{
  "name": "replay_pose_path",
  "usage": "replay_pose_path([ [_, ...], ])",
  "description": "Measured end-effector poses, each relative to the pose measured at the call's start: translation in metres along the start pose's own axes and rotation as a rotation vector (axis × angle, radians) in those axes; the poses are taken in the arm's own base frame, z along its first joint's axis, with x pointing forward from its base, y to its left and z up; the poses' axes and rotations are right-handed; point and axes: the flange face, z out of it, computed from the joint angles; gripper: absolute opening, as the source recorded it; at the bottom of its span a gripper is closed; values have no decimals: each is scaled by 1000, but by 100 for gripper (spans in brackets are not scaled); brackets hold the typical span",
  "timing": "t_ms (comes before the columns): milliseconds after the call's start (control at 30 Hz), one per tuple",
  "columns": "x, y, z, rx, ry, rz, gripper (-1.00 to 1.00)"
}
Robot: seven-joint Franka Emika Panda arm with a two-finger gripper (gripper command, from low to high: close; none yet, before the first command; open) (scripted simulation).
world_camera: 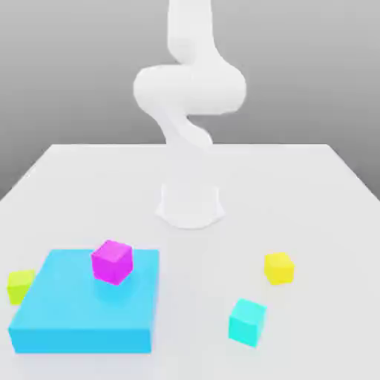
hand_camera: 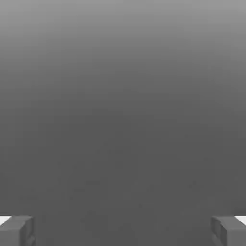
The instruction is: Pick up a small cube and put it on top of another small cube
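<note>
You had the gripper (hand_camera: 123, 231) with its fingers wide apart and no cube between them, so the step in hand, as I judged it, was the approach to the small plain bright-yellow cube (world_camera: 279, 269). Your landmark was the broad, flat, bright-blue slab (world_camera: 82, 339): the yellow cube sat well apart from it, off toward the ext. view's right, on the smooth white tabletop (world_camera: 194, 274). The small cyan cube (world_camera: 246, 323) lay between slab and yellow cube, a bit nearer the cam., so you needed a steep descent w/ room for both fingers. Best approx.: keep the jaws wide, centre over the yellow cube, match their angle to two opposite faces, go low, then close evenly; a corner grip could've spun it. You couldn't tell which other cube was meant as the base, so that needed confirming before the lift. The small magenta cube (world_camera: 112, 262) was on top of the slab, toward its far edge; the small lime-green cube (world_camera: 21, 286) was just beside the slab on the ext. view's left. All four had plain faces & crisp edges, no visible grain; material unclear, poss. hard plastic, so they might've slid if nudged.
</note>
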Motion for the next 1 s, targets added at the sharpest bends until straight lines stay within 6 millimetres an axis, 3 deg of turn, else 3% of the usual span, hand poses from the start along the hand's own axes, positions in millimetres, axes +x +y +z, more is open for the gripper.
replay_pose_path([
  [200, -86, -9, 125, -23, -207, -391, 0],
  [333, -158, -2, 187, -18, -339, -650, 0],
  [433, -216, 12, 223, -5, -437, -845, 0],
  [600, -313, 51, 262, 32, -602, -1172, 0],
  [767, -400, 108, 275, 89, -769, -1498, 0],
  [833, -417, 121, 282, 104, -797, -1553, 0],
  [1000, -437, 138, 309, 107, -806, -1565, 0],
])
